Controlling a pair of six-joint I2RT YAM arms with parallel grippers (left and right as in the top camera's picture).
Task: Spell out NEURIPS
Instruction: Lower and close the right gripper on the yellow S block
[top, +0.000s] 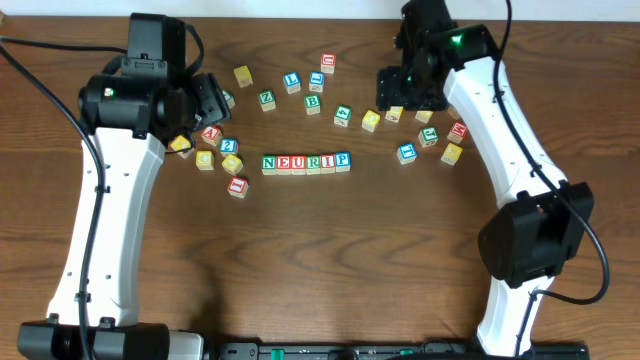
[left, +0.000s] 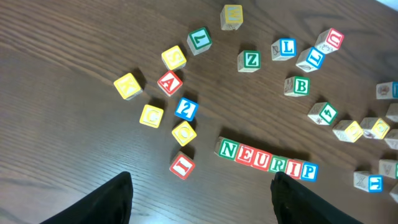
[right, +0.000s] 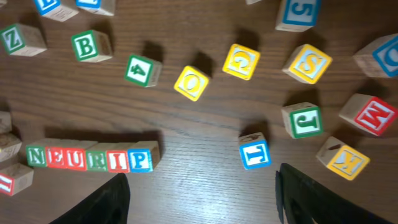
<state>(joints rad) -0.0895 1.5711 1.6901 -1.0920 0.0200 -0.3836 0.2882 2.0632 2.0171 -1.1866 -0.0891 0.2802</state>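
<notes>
Six wooden cubes stand touching in a row (top: 305, 163) reading N E U R I P, mid-table; the row also shows in the left wrist view (left: 267, 160) and the right wrist view (right: 90, 158). A yellow S cube (left: 174, 58) lies loose at the far left. Another yellow S cube (right: 308, 63) lies loose on the right. My left gripper (top: 208, 100) hovers over the left cluster, open (left: 201, 186), with only bare table between its fingers. Over the right cluster my right gripper (top: 402, 90) is also open (right: 200, 186), holding nothing.
Loose cubes lie around the row. On the left are a red I (left: 181, 165), yellow O (left: 184, 132), blue 2 (left: 186, 109) and red A (left: 170, 83). On the right are a blue T (right: 255, 151), green J (right: 303, 120), red M (right: 376, 115) and yellow K (right: 343, 158).
</notes>
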